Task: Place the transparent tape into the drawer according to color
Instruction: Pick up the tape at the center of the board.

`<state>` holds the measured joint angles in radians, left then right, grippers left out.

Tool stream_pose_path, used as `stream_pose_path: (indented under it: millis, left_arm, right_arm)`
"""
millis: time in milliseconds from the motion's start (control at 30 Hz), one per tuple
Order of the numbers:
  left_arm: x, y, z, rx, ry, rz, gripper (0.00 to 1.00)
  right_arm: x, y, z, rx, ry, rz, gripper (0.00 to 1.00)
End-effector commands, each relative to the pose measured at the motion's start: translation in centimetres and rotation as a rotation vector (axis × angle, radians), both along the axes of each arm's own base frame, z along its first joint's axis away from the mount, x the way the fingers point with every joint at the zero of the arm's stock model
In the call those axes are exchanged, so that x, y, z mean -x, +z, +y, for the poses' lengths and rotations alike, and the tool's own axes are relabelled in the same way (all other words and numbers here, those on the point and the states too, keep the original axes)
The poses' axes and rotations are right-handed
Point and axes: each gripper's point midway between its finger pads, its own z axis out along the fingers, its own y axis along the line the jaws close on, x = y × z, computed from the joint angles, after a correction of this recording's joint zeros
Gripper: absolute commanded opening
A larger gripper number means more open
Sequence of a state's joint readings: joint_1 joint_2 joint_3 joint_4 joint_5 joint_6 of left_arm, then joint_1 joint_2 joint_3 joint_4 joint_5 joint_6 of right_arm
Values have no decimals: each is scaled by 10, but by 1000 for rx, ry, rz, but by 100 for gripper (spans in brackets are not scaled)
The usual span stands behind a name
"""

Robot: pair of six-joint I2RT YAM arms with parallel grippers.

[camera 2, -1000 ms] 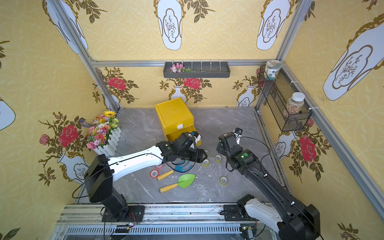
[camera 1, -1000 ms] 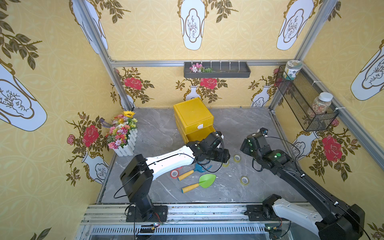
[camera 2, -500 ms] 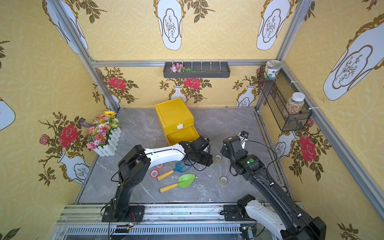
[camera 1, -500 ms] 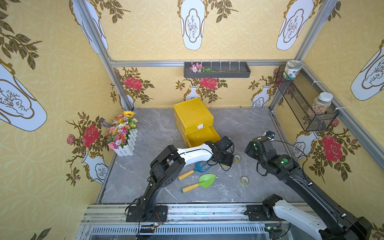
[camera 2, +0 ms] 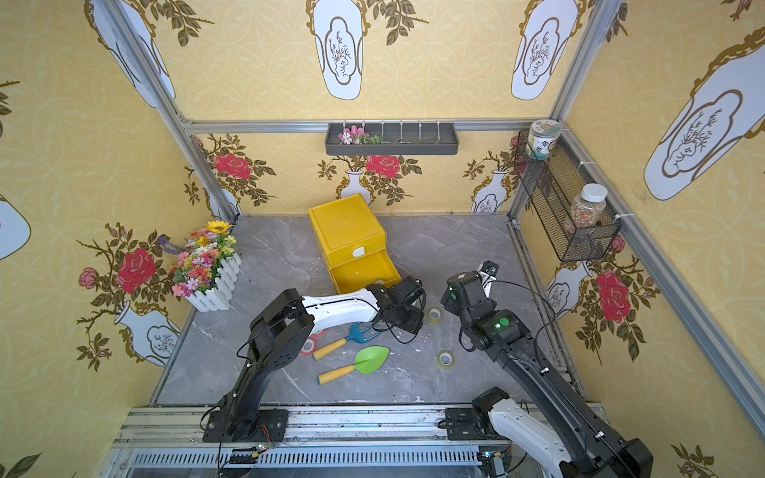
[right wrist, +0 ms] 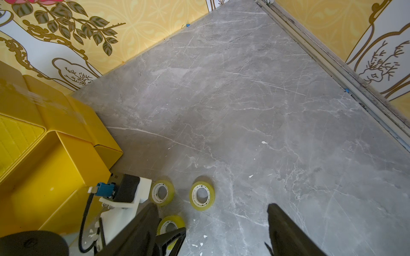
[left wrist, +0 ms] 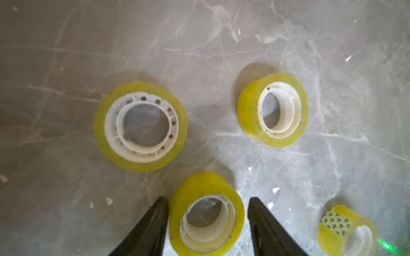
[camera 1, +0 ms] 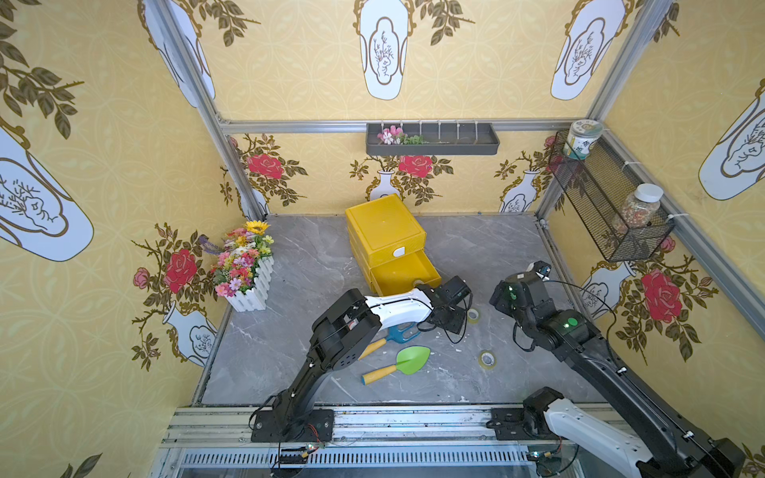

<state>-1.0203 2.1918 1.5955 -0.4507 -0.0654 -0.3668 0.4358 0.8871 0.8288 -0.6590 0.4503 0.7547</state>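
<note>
Closing on one roll looks like the step. Both top views: left arm's wrist hangs low over the grey marble desk, in front of the open lower drawer of the yellow plastic drawer cabinet, hiding its target. One small yellowish see-through tape roll lies beside it; a red-tinted roll, blue toy fork and green toy trowel lie farther from the cabinet.

Left wrist: left gripper jaws apart astride a thick yellow roll, one finger touching, sliver of gap at the other. Squeeze square across the outer wall, lift straight, else three neighbour rolls get nudged.

Right wrist: right gripper jaws wide apart, empty, near the cabinet, off to the right of the drawer.
</note>
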Motion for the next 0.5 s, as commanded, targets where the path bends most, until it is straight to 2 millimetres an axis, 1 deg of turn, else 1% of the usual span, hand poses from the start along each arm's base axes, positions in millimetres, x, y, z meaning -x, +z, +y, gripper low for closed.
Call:
stream_pose_path:
  millis: [0,100,200,300,467]
  left_arm:
    - [15,-23,17,-108,-31,36,57]
    - [17,-25,21,-138,-36,17,52]
    - [17,-23,23,-142,-35,8,50]
    - [15,-7,18,-109,-32,-11,50]
    - [14,33,5,-14,-41,-30,50]
  right_arm:
    - [0,6,-5,9,-20,-17,80]
    - [-1,7,-6,9,-26,-21,80]
    - [-1,8,-7,7,-29,-20,80]
    - [-2,8,-6,4,-26,-19,80]
    - [-3,8,-5,0,-26,-17,80]
